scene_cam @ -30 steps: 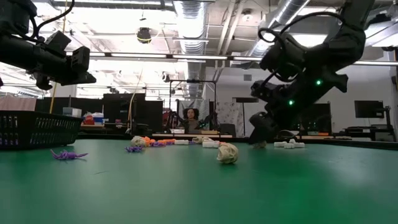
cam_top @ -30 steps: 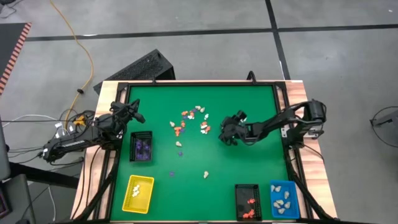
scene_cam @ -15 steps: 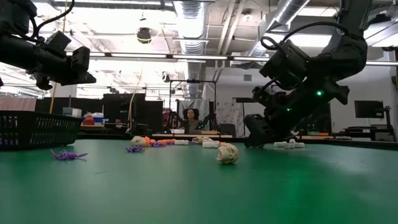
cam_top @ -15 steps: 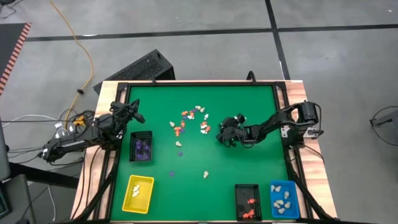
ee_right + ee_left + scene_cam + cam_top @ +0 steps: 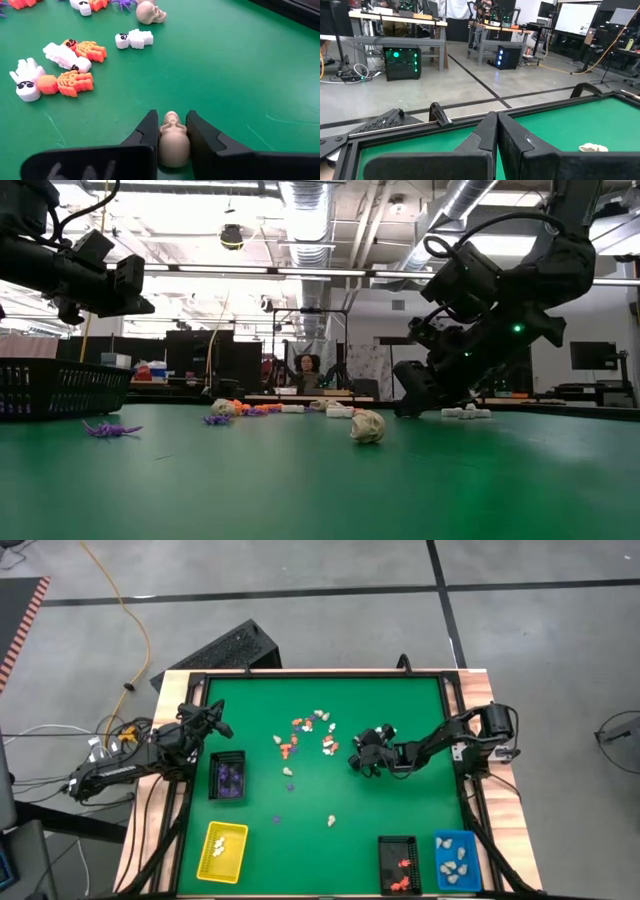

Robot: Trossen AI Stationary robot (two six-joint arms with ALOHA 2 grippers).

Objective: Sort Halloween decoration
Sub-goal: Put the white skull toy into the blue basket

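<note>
Green felt covers the surface (image 5: 400, 710) I am working over, seen from above with concrete floor around it. From up here my right pincer (image 5: 362, 754) sits low near the middle, just right of the scattered cluster of figurines (image 5: 308, 733). My left pincer (image 5: 213, 720) waits at the left edge, beyond the black tray (image 5: 227, 778) that holds purple pieces. Along the near edge sit a yellow tray (image 5: 222, 850) at left, and a second black tray (image 5: 399, 865) and a blue tray (image 5: 456, 859) at right.

At surface level, the right pincer (image 5: 410, 398) is down on the felt, behind a cream skull (image 5: 367, 425). A purple spider (image 5: 111, 428) lies at left, and a person sits far back in the room.

Through the left wrist, the fingers (image 5: 487, 137) are pressed together, holding nothing.

Through the right wrist, the pincer (image 5: 172, 131) is clamped on a beige skull (image 5: 173, 141), both fingers touching its sides. Orange and white skeleton pieces (image 5: 65, 70) lie beyond it.
</note>
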